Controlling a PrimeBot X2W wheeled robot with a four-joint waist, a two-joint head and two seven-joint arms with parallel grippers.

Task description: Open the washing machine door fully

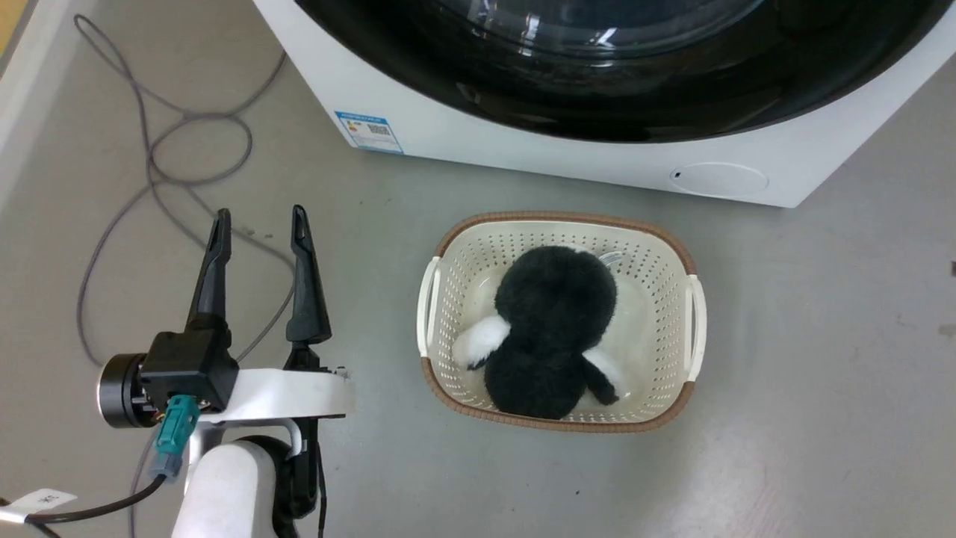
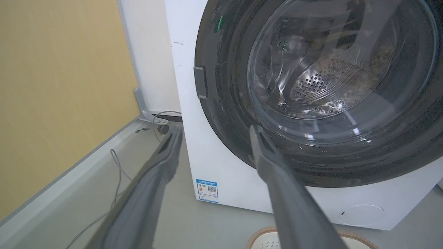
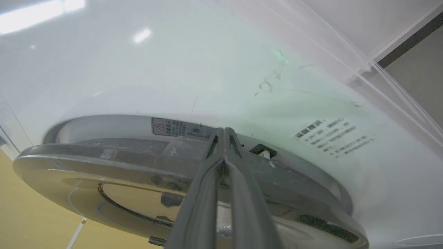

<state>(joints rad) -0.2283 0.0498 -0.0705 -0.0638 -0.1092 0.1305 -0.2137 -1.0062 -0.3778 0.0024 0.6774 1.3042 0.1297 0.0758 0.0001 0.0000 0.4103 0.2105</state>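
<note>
The left arm stretches forward low over the floor [image 1: 821,373]. Its left tool [image 1: 259,220] is spread wide and empty, with the fingers aimed at the lower left corner of the one washing machine [image 1: 448,131]. The right tool [image 3: 223,130] is clenched, its two fingers pressed together with their tips at the rim of the single black door [image 3: 104,162]. That edge stands slightly off the washer's white front. One basket [image 1: 665,299] sits on the floor just before the washer and holds one black-and-white plush toy [image 1: 553,321]. One grey cable [image 1: 149,149] loops nearby.
</note>
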